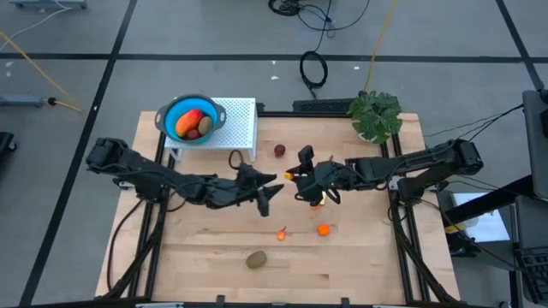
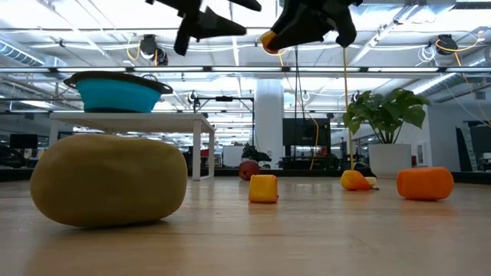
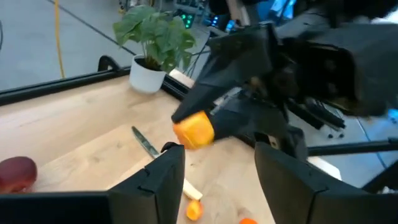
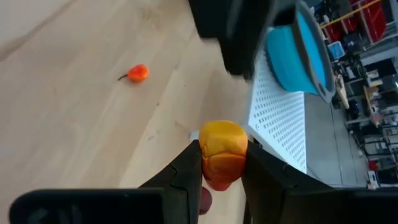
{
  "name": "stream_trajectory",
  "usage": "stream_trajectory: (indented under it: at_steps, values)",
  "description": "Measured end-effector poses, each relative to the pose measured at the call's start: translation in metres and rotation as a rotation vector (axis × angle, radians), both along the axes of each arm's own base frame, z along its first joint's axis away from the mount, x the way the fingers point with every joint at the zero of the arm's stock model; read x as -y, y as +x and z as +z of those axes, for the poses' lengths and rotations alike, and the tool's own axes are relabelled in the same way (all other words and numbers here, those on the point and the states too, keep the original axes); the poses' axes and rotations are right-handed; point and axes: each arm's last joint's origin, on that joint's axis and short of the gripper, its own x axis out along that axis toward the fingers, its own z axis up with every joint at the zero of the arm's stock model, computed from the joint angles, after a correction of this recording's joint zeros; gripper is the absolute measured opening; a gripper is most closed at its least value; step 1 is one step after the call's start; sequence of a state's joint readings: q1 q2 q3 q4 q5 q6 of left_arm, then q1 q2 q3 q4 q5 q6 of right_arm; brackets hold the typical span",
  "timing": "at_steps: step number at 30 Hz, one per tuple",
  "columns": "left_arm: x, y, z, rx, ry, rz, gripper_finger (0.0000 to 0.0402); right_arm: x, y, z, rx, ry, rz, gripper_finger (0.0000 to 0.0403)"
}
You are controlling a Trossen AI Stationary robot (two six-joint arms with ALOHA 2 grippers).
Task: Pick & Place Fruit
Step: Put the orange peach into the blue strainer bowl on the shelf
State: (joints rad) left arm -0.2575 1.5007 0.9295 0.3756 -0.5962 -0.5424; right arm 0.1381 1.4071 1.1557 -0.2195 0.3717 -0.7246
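My right gripper (image 1: 297, 176) hangs above the table's middle, shut on a small yellow-orange fruit piece (image 4: 221, 144). My left gripper (image 1: 271, 190) is open, raised just left of it, its fingers (image 3: 163, 177) pointing at the piece (image 3: 194, 131) without touching it. A brown-green oval (image 1: 255, 259) and two orange bits (image 1: 282, 233) (image 1: 323, 229) lie on the near part of the table. A dark red ball (image 1: 279, 151) rests farther back. The blue bowl (image 1: 193, 117) on a white perforated stand (image 1: 241, 127) holds a red-orange piece and others. My right gripper pinches the yellow-orange piece by its two sides (image 4: 208, 163) between both fingers (image 4: 185, 171), near their free ends. The piece's rounded end (image 3: 186, 134) sticks out past the fingertips. It is lifted well clear of the table (image 2: 268, 40).
A potted plant (image 1: 375, 115) stands at the far right corner. A slim knife (image 3: 147, 144) with a pale yellow handle lies on the wood under the right gripper. The table's metal frame runs along its edges. Bare wood shows at the near left and near right.
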Motion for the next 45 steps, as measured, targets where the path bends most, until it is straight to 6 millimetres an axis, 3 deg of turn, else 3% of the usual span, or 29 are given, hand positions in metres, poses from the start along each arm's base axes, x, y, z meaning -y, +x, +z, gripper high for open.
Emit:
stream_trajectory:
  at_steps: [12, 17, 45]
  values:
    - [-0.004, 0.026, -0.010, 0.002, -0.095, -0.018, 0.0243, -0.008, -0.003, -0.010, -0.020, -0.003, 0.025, 0.0086]
    - [-0.006, 0.028, -0.015, -0.008, -0.116, -0.003, 0.0244, -0.008, -0.005, -0.018, -0.041, -0.004, 0.027, 0.0086]
    - [-0.024, 0.031, -0.016, 0.005, -0.200, 0.030, 0.0244, -0.009, 0.000, -0.011, 0.037, -0.008, 0.044, 0.0086]
